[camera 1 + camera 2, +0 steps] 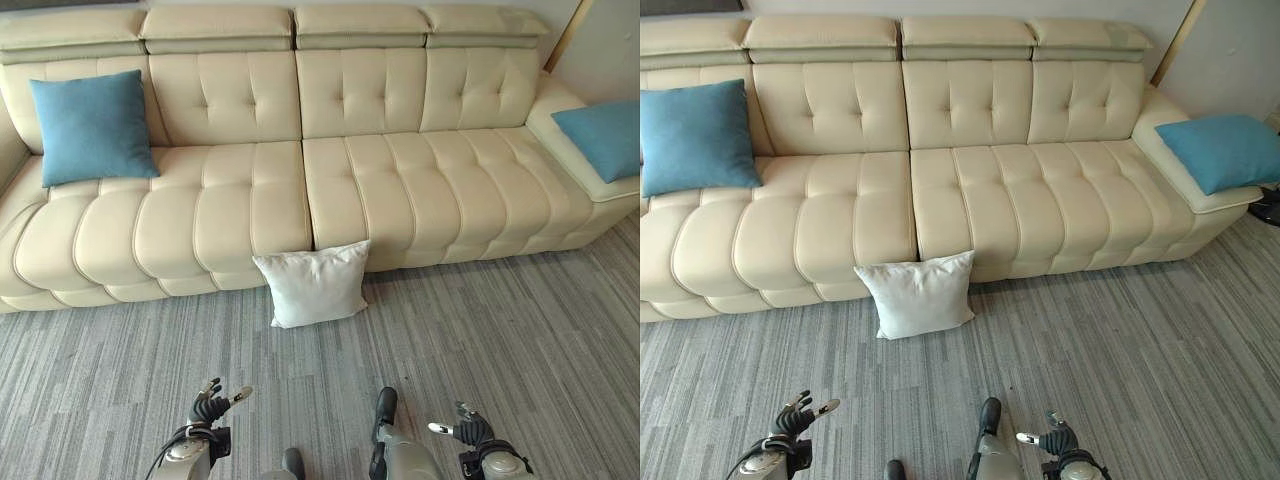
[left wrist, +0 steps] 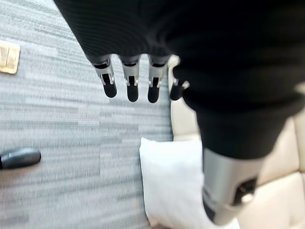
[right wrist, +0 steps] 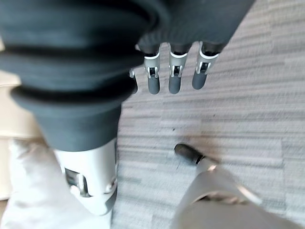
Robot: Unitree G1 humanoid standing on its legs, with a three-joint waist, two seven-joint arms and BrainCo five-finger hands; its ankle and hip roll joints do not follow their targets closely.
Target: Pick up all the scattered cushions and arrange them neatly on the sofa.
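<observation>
Grey carpet (image 1: pixel 520 330), white cushion (image 1: pixel 312 284) against cream sofa (image 1: pixel 250 200); no legible writing.

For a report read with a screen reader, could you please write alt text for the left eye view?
A white cushion stands on the grey carpet, leaning against the front of a long cream sofa. One blue cushion leans on the sofa's backrest at the left; another blue cushion lies on its right end. The left hand and right hand hang open and empty over the carpet.
</observation>
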